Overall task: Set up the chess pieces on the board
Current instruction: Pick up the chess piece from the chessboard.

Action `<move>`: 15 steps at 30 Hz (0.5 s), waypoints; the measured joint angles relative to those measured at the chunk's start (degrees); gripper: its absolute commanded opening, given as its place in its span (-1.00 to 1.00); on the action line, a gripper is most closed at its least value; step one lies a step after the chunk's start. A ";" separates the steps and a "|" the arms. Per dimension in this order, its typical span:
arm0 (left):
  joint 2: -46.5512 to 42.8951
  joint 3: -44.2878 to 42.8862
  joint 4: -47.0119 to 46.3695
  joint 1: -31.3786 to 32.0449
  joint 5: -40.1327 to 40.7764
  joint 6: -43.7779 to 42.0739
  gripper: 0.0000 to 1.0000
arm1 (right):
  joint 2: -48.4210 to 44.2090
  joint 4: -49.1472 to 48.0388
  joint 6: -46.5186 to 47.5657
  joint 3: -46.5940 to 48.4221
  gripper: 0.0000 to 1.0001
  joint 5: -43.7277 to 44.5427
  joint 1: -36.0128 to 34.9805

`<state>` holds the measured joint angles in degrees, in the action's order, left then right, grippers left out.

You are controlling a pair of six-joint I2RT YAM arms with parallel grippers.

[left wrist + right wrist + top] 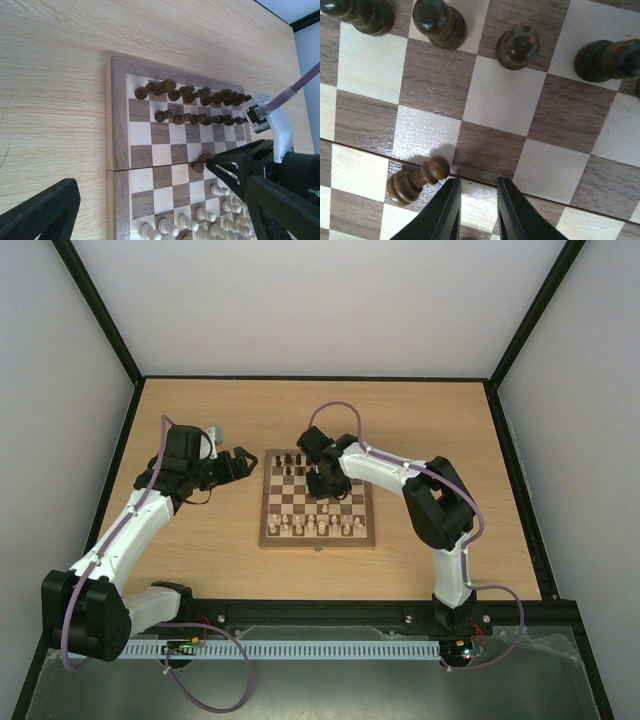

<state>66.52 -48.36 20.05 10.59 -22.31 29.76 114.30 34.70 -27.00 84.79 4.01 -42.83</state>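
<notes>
Right wrist: R gripper [477, 207] slightly apart, empty — dark pawn [417, 180] just beside; L gripper [162, 205] wide apart.

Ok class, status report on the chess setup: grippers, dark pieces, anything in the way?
Left gripper open, off the board. Right gripper narrowly open, empty, beside one stray dark pawn mid-board. Other dark pieces in far two rows. Nothing blocking.
</notes>
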 measured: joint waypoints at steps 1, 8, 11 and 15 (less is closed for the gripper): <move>0.00 0.00 0.00 0.00 0.00 0.00 0.86 | 0.11 0.00 0.00 0.00 -0.56 -0.04 0.00; 0.00 0.00 0.00 0.00 0.00 0.00 0.86 | 1.36 0.02 0.04 1.53 -0.56 -0.09 0.00; 0.00 0.00 0.00 0.00 0.00 0.00 0.86 | 1.95 0.00 0.15 2.36 -0.56 -0.09 0.00; 0.00 0.00 0.00 0.00 0.00 0.00 0.85 | 2.71 0.04 0.33 3.48 -0.54 -0.07 0.00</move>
<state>66.52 -48.36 20.05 10.59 -22.31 29.76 117.01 34.74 -26.68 88.27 3.95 -42.83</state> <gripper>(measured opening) 0.930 0.223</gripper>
